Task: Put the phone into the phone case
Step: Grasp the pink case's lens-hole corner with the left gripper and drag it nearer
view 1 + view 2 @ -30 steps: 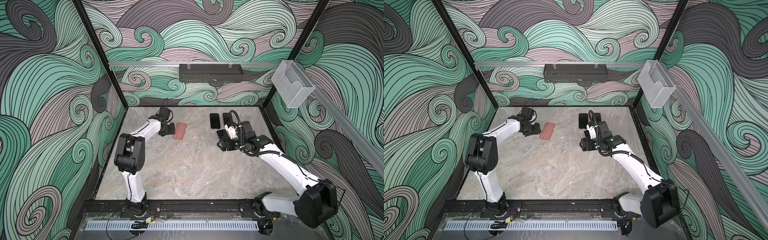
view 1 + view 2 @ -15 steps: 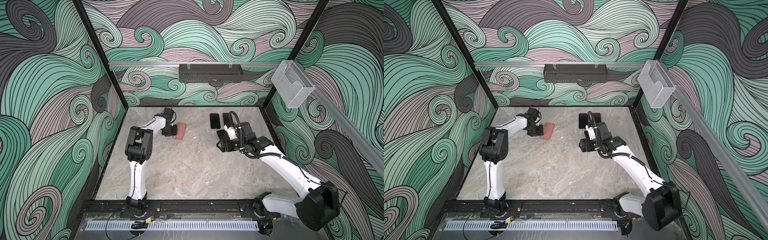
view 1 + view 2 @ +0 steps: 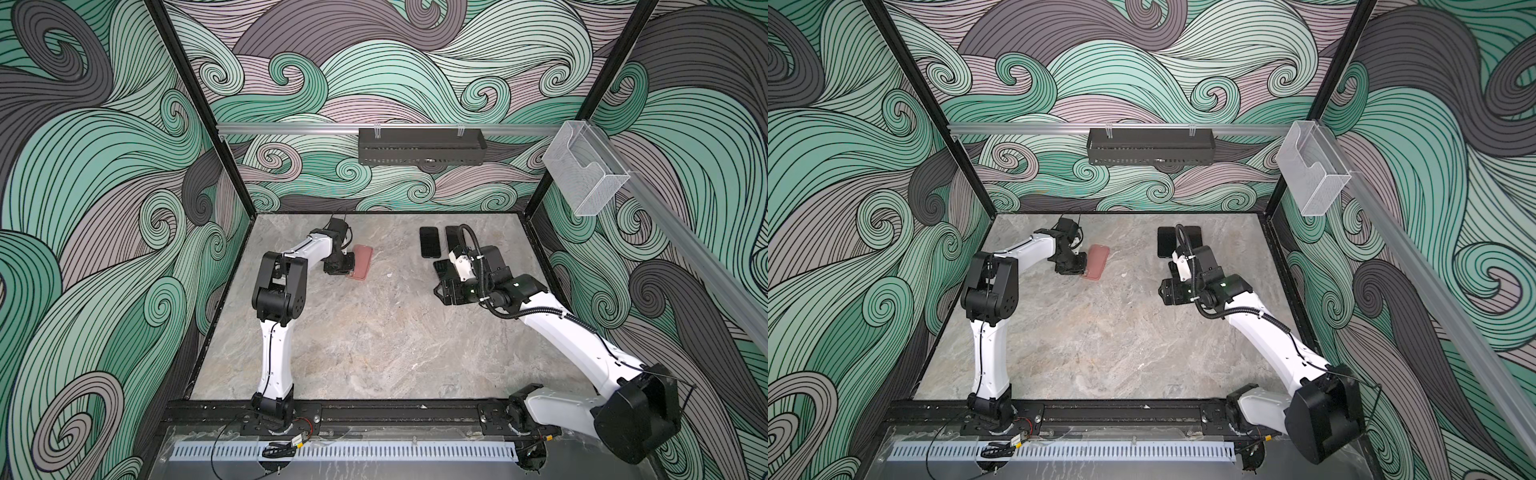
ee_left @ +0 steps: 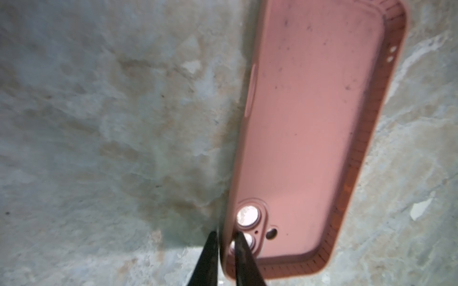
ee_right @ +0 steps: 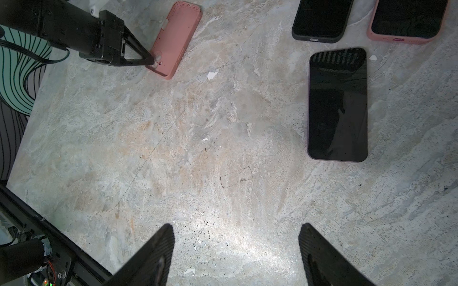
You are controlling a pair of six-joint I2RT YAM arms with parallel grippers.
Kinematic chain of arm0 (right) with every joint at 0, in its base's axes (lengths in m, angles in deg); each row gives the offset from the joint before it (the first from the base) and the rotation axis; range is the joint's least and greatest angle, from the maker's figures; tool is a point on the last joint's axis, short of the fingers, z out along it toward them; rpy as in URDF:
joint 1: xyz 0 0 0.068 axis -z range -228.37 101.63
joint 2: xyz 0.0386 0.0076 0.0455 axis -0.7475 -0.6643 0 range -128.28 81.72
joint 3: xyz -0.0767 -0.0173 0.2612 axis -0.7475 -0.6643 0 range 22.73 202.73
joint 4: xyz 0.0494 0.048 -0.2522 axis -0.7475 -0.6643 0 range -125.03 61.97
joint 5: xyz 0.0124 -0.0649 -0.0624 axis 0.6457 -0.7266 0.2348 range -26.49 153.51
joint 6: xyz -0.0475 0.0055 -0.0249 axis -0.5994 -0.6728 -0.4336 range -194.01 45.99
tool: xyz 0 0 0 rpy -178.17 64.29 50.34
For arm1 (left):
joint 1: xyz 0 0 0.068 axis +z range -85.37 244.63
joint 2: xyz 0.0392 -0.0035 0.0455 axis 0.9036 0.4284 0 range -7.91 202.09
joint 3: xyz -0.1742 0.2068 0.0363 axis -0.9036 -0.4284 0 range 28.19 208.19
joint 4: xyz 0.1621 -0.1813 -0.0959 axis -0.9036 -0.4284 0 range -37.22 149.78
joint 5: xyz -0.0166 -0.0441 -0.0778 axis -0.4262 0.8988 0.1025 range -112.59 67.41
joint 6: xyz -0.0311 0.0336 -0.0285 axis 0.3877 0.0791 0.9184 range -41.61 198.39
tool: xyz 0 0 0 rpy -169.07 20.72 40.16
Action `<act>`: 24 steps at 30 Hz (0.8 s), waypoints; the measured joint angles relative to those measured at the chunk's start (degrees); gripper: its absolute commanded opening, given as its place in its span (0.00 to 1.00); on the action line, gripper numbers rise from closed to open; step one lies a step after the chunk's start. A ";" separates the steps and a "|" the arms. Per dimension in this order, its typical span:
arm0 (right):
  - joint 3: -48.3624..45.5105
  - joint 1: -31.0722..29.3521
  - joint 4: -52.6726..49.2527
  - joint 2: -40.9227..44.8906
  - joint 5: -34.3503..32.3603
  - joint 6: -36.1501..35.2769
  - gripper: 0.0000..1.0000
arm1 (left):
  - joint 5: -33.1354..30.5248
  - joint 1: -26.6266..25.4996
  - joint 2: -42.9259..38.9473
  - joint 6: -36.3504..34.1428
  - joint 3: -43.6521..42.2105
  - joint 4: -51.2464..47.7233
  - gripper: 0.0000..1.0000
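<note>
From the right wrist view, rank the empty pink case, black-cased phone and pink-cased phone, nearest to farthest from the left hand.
1. empty pink case: pinched at its camera corner by the left hand.
2. black-cased phone: back, right of centre.
3. pink-cased phone: beside it, farther right.

A grey marble table (image 3: 374, 332), flecked with white chips (image 5: 212, 75), sits inside walls (image 3: 104, 166) of green and grey swirls. A black wire basket (image 3: 421, 145) hangs from the back rail (image 3: 291, 129); a white mesh bin (image 3: 584, 172) hangs at the side. Two cased phones, one black (image 5: 321, 19), one pink (image 5: 407, 21), lie side by side.
</note>
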 measured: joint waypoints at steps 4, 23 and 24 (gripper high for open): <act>-0.59 0.00 0.13 0.00 -0.11 -0.07 0.80 | -0.13 0.00 -2.21 -0.66 -3.19 0.87 0.01; -2.71 -0.04 -3.93 4.79 -11.65 -3.58 0.82 | -6.47 -17.62 -20.61 -11.41 -14.12 -8.79 0.00; -2.71 -0.02 -4.26 4.68 -12.37 -3.72 0.81 | -6.56 -19.19 -21.14 -11.67 -15.32 -8.74 0.00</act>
